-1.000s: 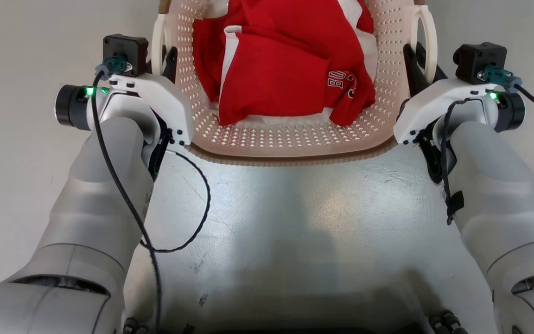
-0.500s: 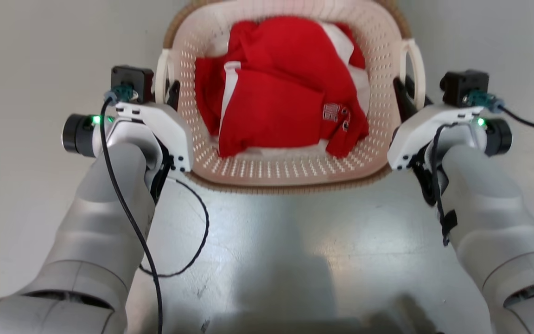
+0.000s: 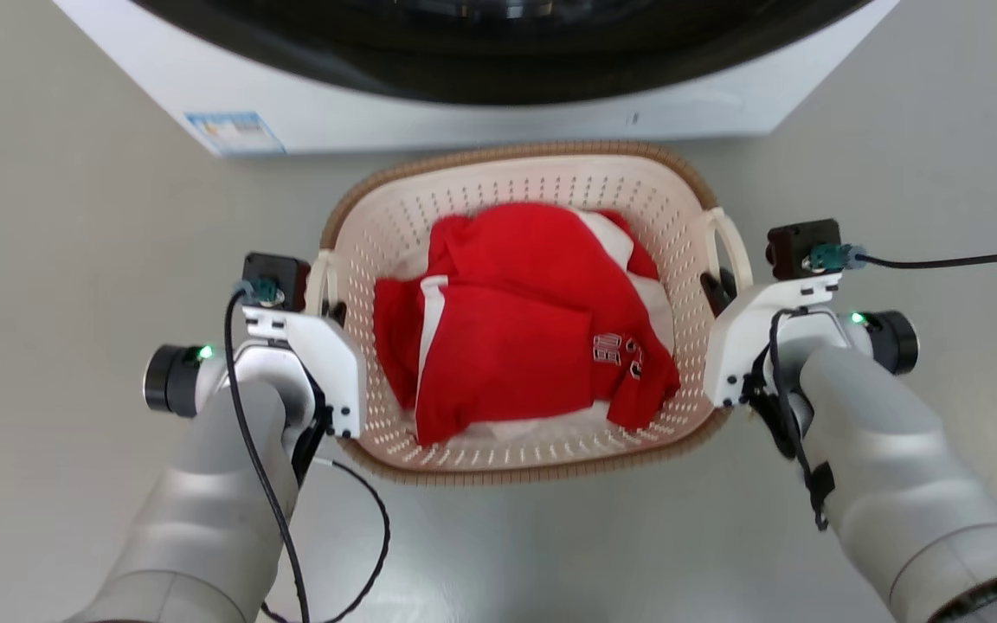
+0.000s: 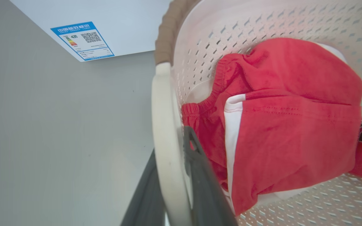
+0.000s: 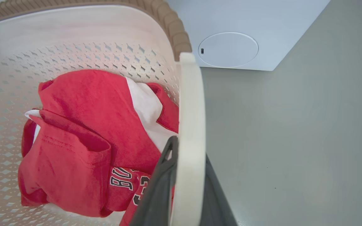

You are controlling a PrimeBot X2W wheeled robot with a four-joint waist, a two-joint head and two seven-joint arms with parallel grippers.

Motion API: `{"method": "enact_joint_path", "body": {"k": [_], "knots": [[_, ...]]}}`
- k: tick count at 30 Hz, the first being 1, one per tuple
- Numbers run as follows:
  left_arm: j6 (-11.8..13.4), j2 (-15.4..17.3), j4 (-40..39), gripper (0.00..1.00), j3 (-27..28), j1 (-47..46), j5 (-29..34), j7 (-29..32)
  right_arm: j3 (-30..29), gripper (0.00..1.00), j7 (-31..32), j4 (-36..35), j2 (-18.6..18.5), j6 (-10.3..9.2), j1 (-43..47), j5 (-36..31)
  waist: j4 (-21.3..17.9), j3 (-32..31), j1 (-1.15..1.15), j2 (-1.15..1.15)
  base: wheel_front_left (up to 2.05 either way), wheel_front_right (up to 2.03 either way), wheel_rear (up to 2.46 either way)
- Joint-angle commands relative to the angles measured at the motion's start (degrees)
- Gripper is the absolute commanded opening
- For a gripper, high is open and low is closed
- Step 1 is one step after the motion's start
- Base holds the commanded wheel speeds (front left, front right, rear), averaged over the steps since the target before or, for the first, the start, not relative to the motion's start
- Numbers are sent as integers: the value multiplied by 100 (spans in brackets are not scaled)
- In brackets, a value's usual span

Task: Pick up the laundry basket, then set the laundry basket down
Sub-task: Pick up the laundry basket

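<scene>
The laundry basket (image 3: 511, 158), cream perforated plastic with a brown rim, sits between my two arms in front of the washer and holds red and white clothes (image 3: 516, 337). My left gripper (image 3: 331, 305) is shut on the basket's left loop handle (image 4: 165, 125), which runs between its two dark fingers (image 4: 201, 179). On the other side my right gripper (image 3: 721, 292) is shut on the right loop handle (image 5: 192, 119), one finger (image 5: 157, 188) inside the basket and one outside. Whether the basket's bottom touches the floor I cannot tell.
A white washer (image 3: 429, 112) with a dark door opening stands just beyond the basket, a blue label (image 3: 234, 131) on its front. Grey floor (image 3: 57, 285) spreads out on both sides and toward me. Black cables hang from both wrists.
The head view has shifted, bringing the washer in at the top. The basket and both grippers now look smaller and farther from the camera. Both grips on the handles are unchanged.
</scene>
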Motion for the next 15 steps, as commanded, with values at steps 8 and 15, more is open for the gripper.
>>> {"method": "enact_joint_path", "body": {"k": [8, 15], "knots": [[3, 245, -73, 0, -84, 644, 4, 416, 656, 0, 572, -135, 0, 18, 751, 540, -80, -1546, 0, 0, 0, 0, 0], [-47, 234, -72, 0, -240, 951, 10, 717, 1063, 0, 757, -286, 0, 18, 1070, 946, -88, -2142, 0, 0, 0, 0, 0]]}}
